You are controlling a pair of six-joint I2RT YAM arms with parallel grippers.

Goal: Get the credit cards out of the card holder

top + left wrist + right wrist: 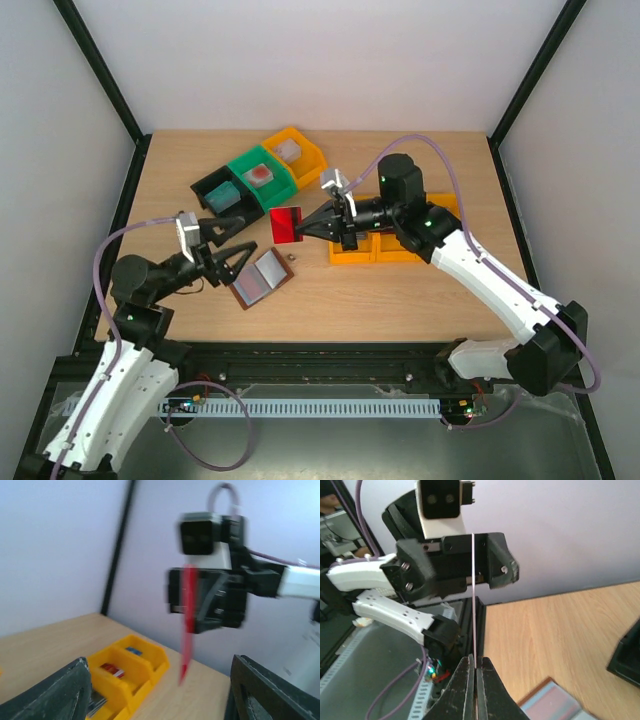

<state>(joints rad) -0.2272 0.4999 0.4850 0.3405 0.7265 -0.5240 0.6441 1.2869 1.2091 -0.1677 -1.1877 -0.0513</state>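
The card holder, a brown bifold wallet, lies open on the table with its pale blue-grey inside up; its corner also shows in the right wrist view. My right gripper is shut on a red credit card, held above the table just past the wallet. The right wrist view shows that credit card edge-on, rising from the closed right gripper. My left gripper hovers open beside the wallet's left edge, facing the card. In the left wrist view the red card hangs between the spread fingers, untouched.
Black, green and orange bins holding small items stand in a row at the back. A yellow bin sits under the right arm and shows in the left wrist view. Black frame posts line the table's sides.
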